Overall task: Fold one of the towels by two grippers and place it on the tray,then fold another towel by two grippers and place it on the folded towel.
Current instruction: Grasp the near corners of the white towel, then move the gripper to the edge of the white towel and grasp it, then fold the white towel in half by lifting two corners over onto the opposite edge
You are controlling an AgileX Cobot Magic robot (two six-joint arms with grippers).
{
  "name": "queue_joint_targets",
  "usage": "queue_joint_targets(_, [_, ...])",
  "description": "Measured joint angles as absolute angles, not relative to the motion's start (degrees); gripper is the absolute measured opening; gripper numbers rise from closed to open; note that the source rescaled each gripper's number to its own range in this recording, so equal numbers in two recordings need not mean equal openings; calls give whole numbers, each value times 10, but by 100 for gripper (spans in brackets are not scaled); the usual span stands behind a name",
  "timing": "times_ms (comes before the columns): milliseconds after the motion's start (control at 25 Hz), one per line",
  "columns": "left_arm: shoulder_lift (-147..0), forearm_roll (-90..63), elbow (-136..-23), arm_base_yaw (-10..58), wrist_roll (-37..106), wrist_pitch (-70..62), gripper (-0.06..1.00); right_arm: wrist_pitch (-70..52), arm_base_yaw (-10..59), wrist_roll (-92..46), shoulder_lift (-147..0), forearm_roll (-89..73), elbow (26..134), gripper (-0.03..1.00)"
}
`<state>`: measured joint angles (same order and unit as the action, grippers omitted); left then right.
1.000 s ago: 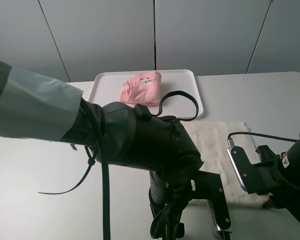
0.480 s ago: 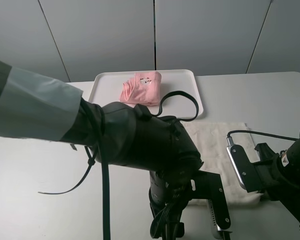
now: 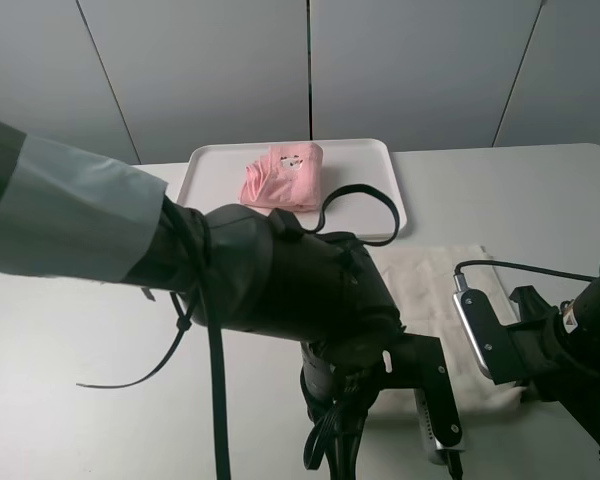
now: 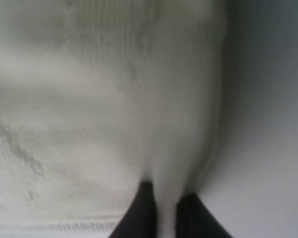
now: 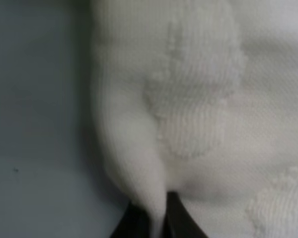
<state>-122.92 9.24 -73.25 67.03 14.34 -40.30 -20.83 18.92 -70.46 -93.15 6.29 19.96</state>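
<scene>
left tool (image 4: 165, 201), right tool (image 5: 156, 212) low, pinching towel (image 3: 430, 280)

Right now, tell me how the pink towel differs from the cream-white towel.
The pink towel sits as a folded bundle on the tray. The cream-white towel lies spread on the table, nearer the arms. Nothing touches the pink towel, while the cream-white towel is pinched along an edge by the left gripper and the right gripper. As it lies, the pink towel covers less area. Both are soft cloth towels.

Lab setup, white table (image 3: 70, 340), grey panels (image 3: 200, 70)
</scene>
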Motion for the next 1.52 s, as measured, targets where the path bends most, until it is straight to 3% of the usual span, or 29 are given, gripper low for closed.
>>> queue_joint_targets(120, [-1229,104,-733,670,129,-403,0,-205,189,-682,-932,62,200,0])
queue_joint_targets(560, [-1224,121,-733,670,110,-401,0,-201,189,-666,-900,8,193,0])
queue_joint_targets(1160, [-1150,108,-733,670,59,-441,0,-344,189,-666,-702,-92,187,0])
queue_joint_targets(1520, [-1127,150,-733,670,-22,-446,0,-342,189,-569,-607,-128,186,0])
